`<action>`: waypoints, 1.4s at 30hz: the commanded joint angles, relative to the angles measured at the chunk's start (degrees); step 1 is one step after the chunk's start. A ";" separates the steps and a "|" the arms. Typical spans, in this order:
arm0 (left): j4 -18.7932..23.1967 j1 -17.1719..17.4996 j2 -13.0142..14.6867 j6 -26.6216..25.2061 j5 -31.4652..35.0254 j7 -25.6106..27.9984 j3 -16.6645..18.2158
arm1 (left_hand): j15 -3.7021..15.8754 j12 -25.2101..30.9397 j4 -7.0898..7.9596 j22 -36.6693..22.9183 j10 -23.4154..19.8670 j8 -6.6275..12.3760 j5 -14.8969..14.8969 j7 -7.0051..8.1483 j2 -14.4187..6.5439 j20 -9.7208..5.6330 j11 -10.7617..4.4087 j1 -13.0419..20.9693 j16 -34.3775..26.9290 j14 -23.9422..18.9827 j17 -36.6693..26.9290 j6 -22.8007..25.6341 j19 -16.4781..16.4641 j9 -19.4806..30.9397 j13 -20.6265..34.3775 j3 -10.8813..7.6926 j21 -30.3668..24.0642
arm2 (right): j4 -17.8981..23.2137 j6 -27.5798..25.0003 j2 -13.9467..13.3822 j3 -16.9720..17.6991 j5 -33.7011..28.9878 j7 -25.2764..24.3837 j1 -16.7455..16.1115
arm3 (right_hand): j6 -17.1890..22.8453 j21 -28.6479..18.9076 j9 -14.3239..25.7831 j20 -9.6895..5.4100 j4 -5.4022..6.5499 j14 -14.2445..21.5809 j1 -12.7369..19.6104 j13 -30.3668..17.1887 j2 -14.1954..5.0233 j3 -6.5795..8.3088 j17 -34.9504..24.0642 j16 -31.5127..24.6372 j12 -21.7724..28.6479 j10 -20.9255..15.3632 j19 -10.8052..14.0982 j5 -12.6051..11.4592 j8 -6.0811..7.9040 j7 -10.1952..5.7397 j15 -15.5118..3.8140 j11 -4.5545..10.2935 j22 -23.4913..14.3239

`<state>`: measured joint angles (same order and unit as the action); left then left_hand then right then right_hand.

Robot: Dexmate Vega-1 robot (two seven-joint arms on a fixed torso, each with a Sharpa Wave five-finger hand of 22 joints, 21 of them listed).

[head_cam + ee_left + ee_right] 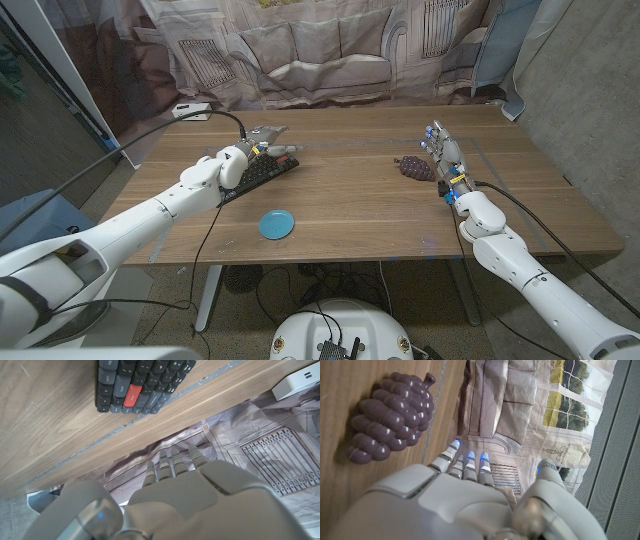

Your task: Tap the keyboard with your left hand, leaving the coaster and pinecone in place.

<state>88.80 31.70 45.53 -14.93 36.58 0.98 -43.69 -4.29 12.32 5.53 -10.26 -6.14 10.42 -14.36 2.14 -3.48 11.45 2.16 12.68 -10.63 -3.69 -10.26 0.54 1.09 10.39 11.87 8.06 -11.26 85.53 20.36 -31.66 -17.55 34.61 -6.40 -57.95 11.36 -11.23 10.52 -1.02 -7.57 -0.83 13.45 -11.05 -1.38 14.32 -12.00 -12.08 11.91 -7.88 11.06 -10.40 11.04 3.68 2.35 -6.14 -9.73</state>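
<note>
My left hand (pixel 252 146) is over the far end of the black keyboard with one red key (pixel 262 173), which lies at an angle on the left half of the long wooden table (pixel 360 215). In the head view my fingers reach out past the keyboard's far edge, spread loosely and holding nothing; they do not touch the keys. In the left wrist view my fingers (pixel 172 464) point past the table's edge toward the draped backdrop, with the keyboard (pixel 140 382) off to one side of them.

The round blue coaster (pixel 277 224) lies near the table's front edge, apart from the keyboard. The dark purplish pinecone (pixel 414 167) lies on the right half, just beside my right hand (pixel 447 160). That hand stands on its edge with its fingers (pixel 465 462) straight and apart, gripping nothing, the pinecone (pixel 387 417) next to them.
</note>
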 commanded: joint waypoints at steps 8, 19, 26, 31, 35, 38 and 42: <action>2.43 4.25 1.39 5.33 -9.42 4.53 5.59 | -0.20 0.34 -0.03 -0.21 0.11 1.01 0.40 -0.27 -0.28 0.23 0.47 0.73 -0.32 -0.09 -0.25 1.94 -0.48 0.11 0.17 0.41 -0.56 | 0.42 0.27 -0.26 0.01 -0.31 0.36 0.17 | 0.35 0.10 0.23 -0.18 -0.14 0.56 -0.06 -0.16 -0.37 -0.13 0.05 0.17 -0.21 -0.43 0.48 -0.38 0.12 -0.03 0.04 0.03 -0.10; 3.55 6.62 1.81 8.31 -15.26 5.93 8.77 | -0.46 0.71 -0.07 -0.22 -0.72 1.75 0.49 -1.66 -0.35 0.39 1.06 0.87 -0.54 -0.82 -0.25 4.59 -0.92 0.09 0.18 0.59 -0.61 | -0.03 1.06 -0.19 -0.08 -0.75 0.65 0.30 | 1.63 0.11 0.27 -0.19 -0.15 0.60 -0.05 -0.17 -0.37 -0.21 0.05 0.18 -0.19 -0.53 0.53 -0.39 0.58 0.02 -0.01 -0.22 -0.10; 4.67 8.41 1.83 9.05 -18.33 7.26 10.65 | -0.59 0.86 -0.09 -0.22 -1.10 1.88 0.53 -2.10 -0.39 0.43 1.35 0.95 -0.60 -1.12 -0.24 5.41 -1.10 0.08 0.17 0.67 -0.61 | -0.38 1.58 -0.16 -0.03 -0.64 1.17 0.40 | 1.51 0.10 0.29 -0.16 -0.16 0.63 -0.04 -0.17 -0.36 -0.25 0.06 0.18 -0.21 -0.51 0.59 -0.39 0.49 -0.10 -0.02 -0.18 -0.09; 5.28 9.76 2.03 10.25 -20.46 8.35 11.99 | -0.63 1.00 -0.11 -0.22 -1.48 1.92 0.55 -2.31 -0.40 0.49 1.35 0.98 -0.62 -1.22 -0.24 5.73 -1.14 0.08 0.17 0.70 -0.60 | -0.96 2.21 -0.23 -0.11 -0.75 1.88 0.62 | 1.47 0.08 0.29 -0.18 -0.17 0.70 -0.04 -0.17 -0.36 -0.27 0.06 0.16 -0.21 -0.52 0.66 -0.39 0.46 -0.14 0.03 -0.22 -0.09; 4.67 10.56 1.81 12.16 -23.33 8.64 13.17 | -0.71 1.09 -0.12 -0.22 -1.75 1.93 0.56 -2.42 -0.42 0.53 1.53 1.02 -0.66 -1.41 -0.23 6.01 -1.23 0.07 0.17 0.74 -0.61 | -3.27 4.92 0.16 -0.49 -1.68 3.56 1.62 | 1.45 0.06 0.30 -0.15 -0.17 0.81 -0.04 -0.17 -0.34 -0.29 0.06 0.12 -0.19 -0.57 0.74 -0.39 0.43 -0.13 -0.14 0.06 -0.09; 4.27 11.25 1.60 13.28 -25.30 9.08 14.07 | -0.68 1.17 -0.13 -0.22 -1.99 1.95 0.58 -2.45 -0.43 0.54 1.59 1.05 -0.67 -1.50 -0.23 6.24 -1.27 0.07 0.16 0.76 -0.60 | -4.13 5.83 0.55 -0.56 -1.79 3.91 2.03 | 1.39 -0.19 0.30 -0.26 -0.25 1.16 0.04 -0.17 -0.25 -0.33 0.09 0.02 -0.06 -0.95 1.44 -0.40 0.38 -0.03 -0.33 0.21 -0.10; 3.62 11.96 1.43 15.59 -27.87 9.33 15.12 | -0.65 1.24 -0.15 -0.22 -2.19 2.09 0.59 -2.63 -0.46 0.48 1.60 1.10 -0.76 -1.83 -0.23 6.84 -1.52 0.06 0.16 0.79 -0.67 | -4.00 5.55 0.28 -0.62 -1.86 4.05 2.13 | 1.42 -0.41 0.31 -0.31 -0.31 1.31 0.08 -0.17 -0.12 -0.39 0.10 -0.01 -0.04 -1.06 2.13 -0.41 0.38 0.08 -0.36 0.30 -0.10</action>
<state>93.30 41.41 47.33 -3.82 15.12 9.08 -31.49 -5.11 13.20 5.30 -10.26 -7.84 12.19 -13.96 -0.50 -3.78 11.87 3.75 12.98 -11.03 -4.92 -10.26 6.51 0.08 10.40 11.85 8.28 -11.75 83.08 24.23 -31.50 -17.86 33.34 -3.65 -56.63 12.49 -11.24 10.52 -1.39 -7.78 0.22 13.45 -11.05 -1.38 14.12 -11.71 -12.08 11.91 -8.61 12.34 -10.63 11.27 3.99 1.95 -5.83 -9.72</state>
